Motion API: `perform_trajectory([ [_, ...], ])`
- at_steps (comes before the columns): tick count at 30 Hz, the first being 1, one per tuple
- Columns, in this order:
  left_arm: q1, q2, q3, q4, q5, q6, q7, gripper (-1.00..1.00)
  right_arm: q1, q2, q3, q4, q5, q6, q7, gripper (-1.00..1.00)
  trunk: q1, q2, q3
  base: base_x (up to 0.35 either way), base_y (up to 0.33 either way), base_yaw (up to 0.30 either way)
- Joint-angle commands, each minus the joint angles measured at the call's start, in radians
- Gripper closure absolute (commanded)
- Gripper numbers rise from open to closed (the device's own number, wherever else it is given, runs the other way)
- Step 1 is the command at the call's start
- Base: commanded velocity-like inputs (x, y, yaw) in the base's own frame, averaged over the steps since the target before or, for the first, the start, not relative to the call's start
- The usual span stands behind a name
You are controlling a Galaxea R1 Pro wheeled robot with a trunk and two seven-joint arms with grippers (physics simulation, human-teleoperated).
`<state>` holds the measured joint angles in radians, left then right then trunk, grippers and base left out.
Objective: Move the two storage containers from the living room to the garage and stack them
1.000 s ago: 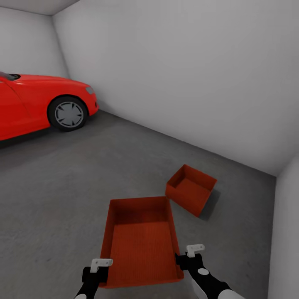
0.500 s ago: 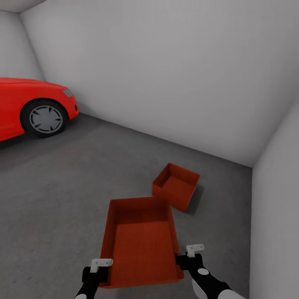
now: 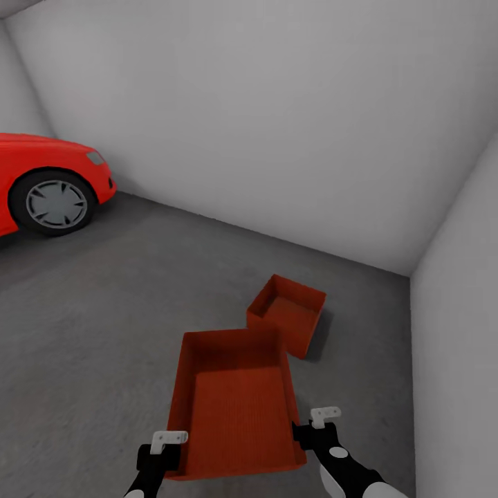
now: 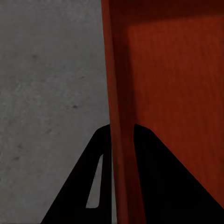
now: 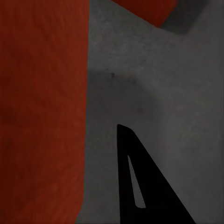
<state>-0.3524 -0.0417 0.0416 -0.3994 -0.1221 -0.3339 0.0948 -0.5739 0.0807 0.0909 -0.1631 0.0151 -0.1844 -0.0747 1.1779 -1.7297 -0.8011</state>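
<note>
I hold one orange-red storage container point(image 3: 235, 408) low in front of me, above the dark-grey concrete floor point(image 3: 104, 311) of the garage. My left gripper point(image 3: 169, 448) is shut on its left wall near the near corner; in the left wrist view both black fingers point(image 4: 100, 154) straddle that wall point(image 4: 122, 93). My right gripper point(image 3: 308, 429) grips the right near corner; one finger point(image 5: 133, 177) shows outside the wall point(image 5: 42, 116), the other is hidden. The second storage container point(image 3: 287, 315) rests on the floor just beyond the held one, turned at an angle.
A red car point(image 3: 41, 187) stands at the far left, its front wheel showing. A pale-grey back wall point(image 3: 277, 138) and a right wall point(image 3: 456, 346) meet in a corner close behind the floor container. Open concrete stretches to the left.
The whole view has swung right: the car has slid toward the left edge and the floor container now sits closer to the held one. Grippers and held container keep their place.
</note>
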Motion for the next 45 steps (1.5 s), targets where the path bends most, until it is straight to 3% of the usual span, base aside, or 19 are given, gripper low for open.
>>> perform_trajectory([
  [1,0.0,0.0,0.006,0.001,-0.01,-0.004,0.013,1.0,-0.001,-0.002,-0.01,0.0,0.001,-0.004,-0.014,1.0,0.0,0.0,-0.001,0.28,0.17,-0.004],
  [13,0.0,0.0,0.006,0.001,-0.01,-0.004,0.013,1.0,-0.001,-0.002,-0.01,0.0,0.0,-0.003,-0.014,1.0,0.0,0.0,-0.001,0.234,0.143,-0.022],
  [35,0.0,0.0,0.006,0.001,-0.01,-0.004,0.013,1.0,-0.001,-0.002,-0.01,0.001,0.0,-0.003,-0.014,1.0,0.0,0.0,0.002,0.009,0.005,-0.248],
  [45,0.0,0.0,0.006,0.001,-0.01,-0.003,0.013,1.0,-0.001,-0.002,-0.01,0.001,0.0,-0.003,-0.014,1.0,0.0,0.0,0.002,0.193,0.133,-0.061],
])
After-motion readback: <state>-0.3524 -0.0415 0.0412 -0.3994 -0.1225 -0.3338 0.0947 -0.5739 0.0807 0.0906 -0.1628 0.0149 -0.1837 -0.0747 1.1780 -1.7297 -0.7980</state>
